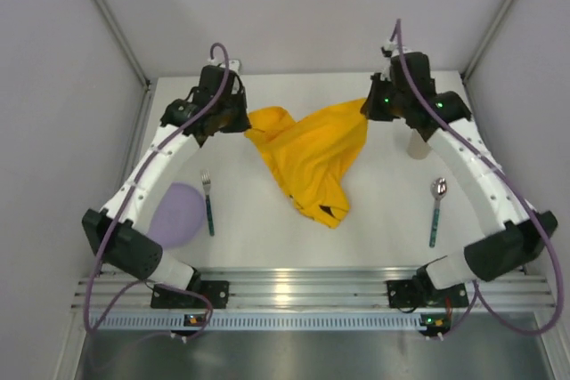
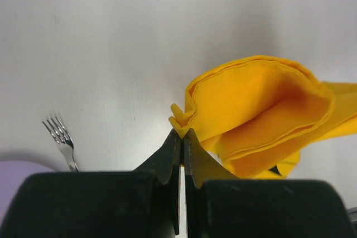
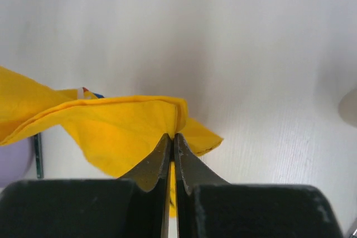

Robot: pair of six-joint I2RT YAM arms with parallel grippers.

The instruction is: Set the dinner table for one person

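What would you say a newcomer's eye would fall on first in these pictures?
The bright yellow cloth at the middle of the white table stands out, pinched at its far edge by the left gripper and the right gripper. Next come the fork beside a lilac plate at the left and the spoon at the right.

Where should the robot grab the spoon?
On its thin teal handle, coming straight down from above. The spoon lies flat on the dinner table with its bowl pointing away from the arms, so it is probably best pinched across the handle's narrow width.
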